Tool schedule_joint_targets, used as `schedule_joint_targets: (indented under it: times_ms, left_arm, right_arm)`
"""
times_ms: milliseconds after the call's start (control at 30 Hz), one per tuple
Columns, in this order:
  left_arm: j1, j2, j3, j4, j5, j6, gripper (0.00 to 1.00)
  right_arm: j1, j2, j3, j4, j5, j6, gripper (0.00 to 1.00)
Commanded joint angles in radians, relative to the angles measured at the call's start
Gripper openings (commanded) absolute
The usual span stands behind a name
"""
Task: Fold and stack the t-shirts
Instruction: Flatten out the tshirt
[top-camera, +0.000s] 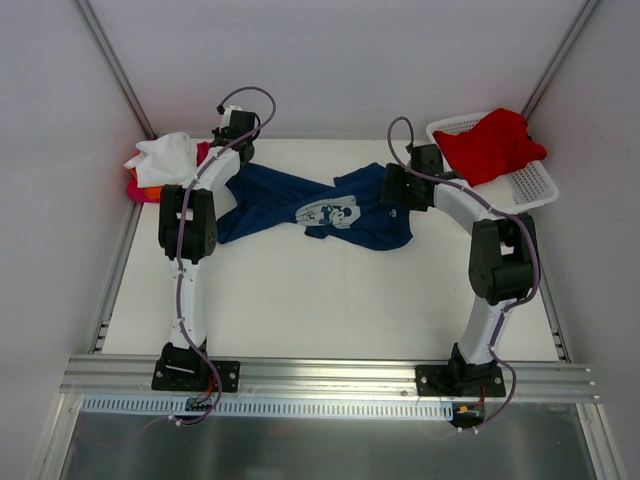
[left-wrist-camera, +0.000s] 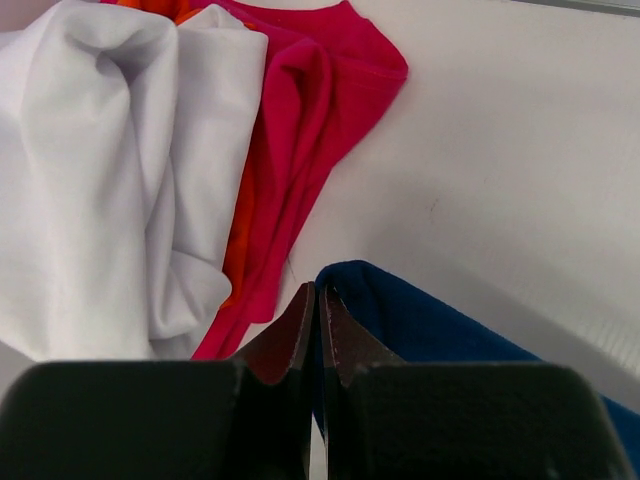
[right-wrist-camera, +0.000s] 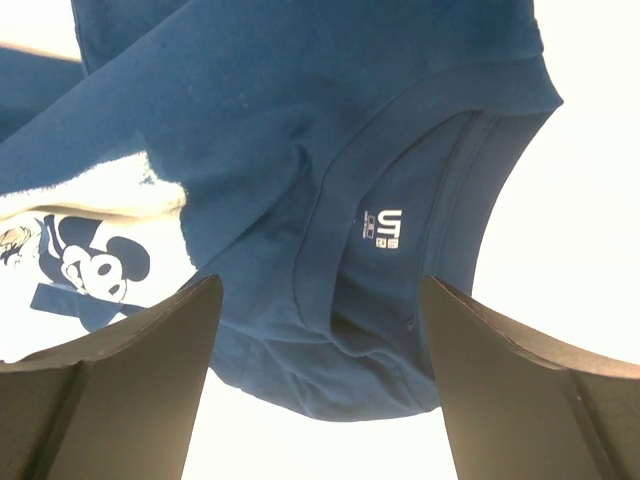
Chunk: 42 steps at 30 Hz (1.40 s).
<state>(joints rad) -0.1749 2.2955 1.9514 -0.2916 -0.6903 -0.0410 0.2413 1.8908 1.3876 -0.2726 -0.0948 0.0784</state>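
Observation:
A navy t-shirt (top-camera: 300, 205) with a white cartoon print lies twisted across the middle of the table. My left gripper (top-camera: 232, 148) (left-wrist-camera: 318, 295) is shut on the navy t-shirt's (left-wrist-camera: 430, 325) far-left corner; a sliver of blue shows between the jaws. My right gripper (top-camera: 386, 190) (right-wrist-camera: 320, 300) stands open just over the shirt's collar (right-wrist-camera: 400, 250), one finger on each side of it, gripping nothing. A white t-shirt (top-camera: 165, 155) (left-wrist-camera: 100, 170) lies on a magenta one (left-wrist-camera: 310, 130) and an orange one (left-wrist-camera: 238, 245) at the far left. A red t-shirt (top-camera: 490, 145) fills the basket.
A white lattice basket (top-camera: 535, 185) sits at the far right corner. The pile of shirts sits against the left wall, close beside my left gripper. White walls enclose the table on three sides, and an aluminium rail (top-camera: 330, 375) runs along the near edge.

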Motion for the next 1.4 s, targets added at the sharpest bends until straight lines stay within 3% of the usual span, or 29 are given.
schedule_joint_targets:
  times_ms: [0, 267, 300, 400, 500, 900, 1367]
  left_arm:
    - [0.009, 0.033, 0.086, 0.009, -0.023, 0.032, 0.0]
    - [0.044, 0.117, 0.165, 0.006, -0.057, 0.072, 0.01]
    - [0.049, 0.123, 0.172, 0.006, -0.06, 0.073, 0.27]
    - [0.058, 0.142, 0.188, 0.008, -0.086, 0.076, 0.79]
    - [0.06, 0.133, 0.179, 0.006, -0.098, 0.063, 0.99]
    - [-0.017, -0.113, -0.124, 0.006, 0.017, -0.106, 0.99]
    - [-0.081, -0.088, -0.123, 0.0, 0.003, -0.092, 0.99]
  right_arm:
    - [0.015, -0.071, -0.006, 0.007, -0.014, 0.008, 0.84]
    - [0.023, -0.108, -0.024, -0.005, -0.008, -0.005, 0.84]
    - [0.026, -0.111, -0.025, -0.007, -0.009, -0.005, 0.84]
    - [0.035, -0.117, -0.027, -0.011, -0.005, -0.011, 0.84]
    - [0.039, -0.121, -0.029, -0.019, 0.001, -0.011, 0.84]
    - [0.127, -0.127, -0.096, -0.008, 0.0, 0.041, 0.84]
    - [0.303, -0.101, -0.072, -0.005, 0.015, 0.101, 0.84]
